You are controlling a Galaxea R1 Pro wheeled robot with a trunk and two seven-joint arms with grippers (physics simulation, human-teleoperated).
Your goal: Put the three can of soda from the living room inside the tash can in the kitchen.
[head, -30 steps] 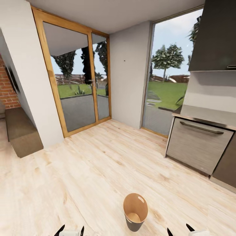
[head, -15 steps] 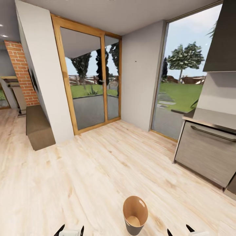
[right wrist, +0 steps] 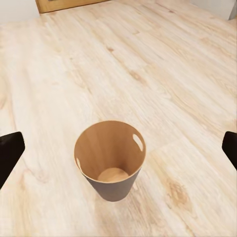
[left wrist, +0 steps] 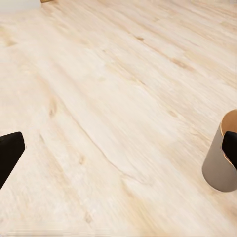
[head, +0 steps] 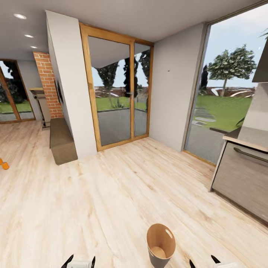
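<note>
Camera has swung left vs a sec ago: whole scene slid right, brick column [head: 47, 85] now well inside the frame, more of the living rm showing at left w/ ceiling spots, and an orange item [head: 3, 163] has come into view at far left edge on the floor — prob a soda can but too small/cropped to be sure. Things themselves haven't moved; the tash can [head: 160, 245] stays low-center in head view, upright on the light wood floor [head: 111, 193], tan inside, dark grey outside, nothing in it. It sits between the two arms, nearer the right one. Left pincer [head: 80, 261] at bottom edge of head view, fingers spread, holding nothing; in left wrist view the black fingertips [left wrist: 10, 153] stand wide apart over bare planks, bin wall [left wrist: 219, 163] just beside the far finger. Right pincer [head: 203, 261] also spread & empty; right wrist view looks down at the bin [right wrist: 111, 158], centered betw. the fingertips [right wrist: 9, 153], slot handles visible in the rim, base bare. Wood-framed glass door [head: 119, 89] ahead, big window [head: 230, 93] to the right w/ lawn & tree outside, kitchen cabinet w/ bar handle [head: 243, 175] at right edge, low brown bench [head: 62, 143] along the white wall at left.
</note>
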